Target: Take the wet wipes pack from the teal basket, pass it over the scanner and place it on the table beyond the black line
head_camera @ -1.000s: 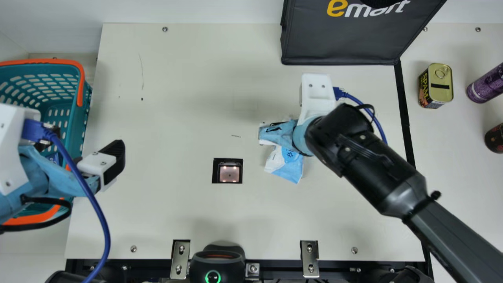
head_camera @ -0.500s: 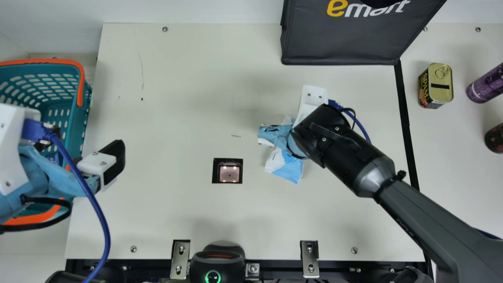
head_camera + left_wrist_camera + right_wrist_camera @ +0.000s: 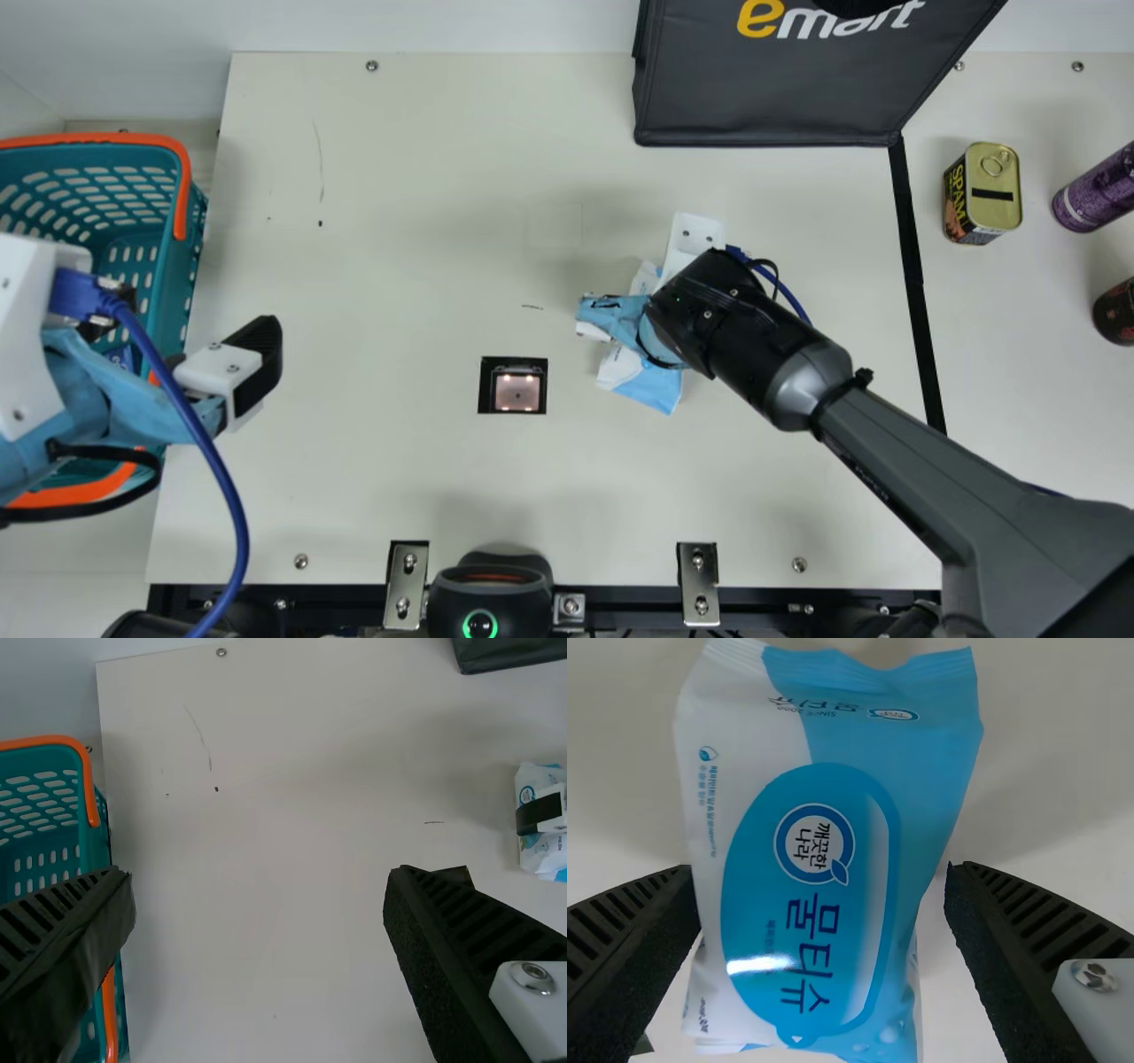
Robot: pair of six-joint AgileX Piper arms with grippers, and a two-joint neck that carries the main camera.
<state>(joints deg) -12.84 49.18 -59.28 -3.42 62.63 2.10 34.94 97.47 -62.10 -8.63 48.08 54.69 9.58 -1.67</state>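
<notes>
Right arm: extended diagonally over the worktop (image 3: 399, 470), end effector (image 3: 611, 312) angled down above the wet wipes pack (image 3: 651, 383), fingers parted to either side, not clenched. Pack lies flat between scanner (image 3: 517, 392) and black line (image 3: 912, 248). Left arm: end effector (image 3: 217, 365) above the teal basket's (image 3: 168, 266) edge, released, empty.

At the table's (image 3: 372, 496) far edge, right of centre, a black fabric bag (image 3: 771, 97) overlaps the rim. Toward the far right corner, a squarish tin (image 3: 994, 188) stands upright, its gold lid fitted with a pull ring. Farther right are a purple cylindrical container (image 3: 1099, 190) and, nearer the front, a dark rounded container (image 3: 1116, 315), both partly cut off.
</notes>
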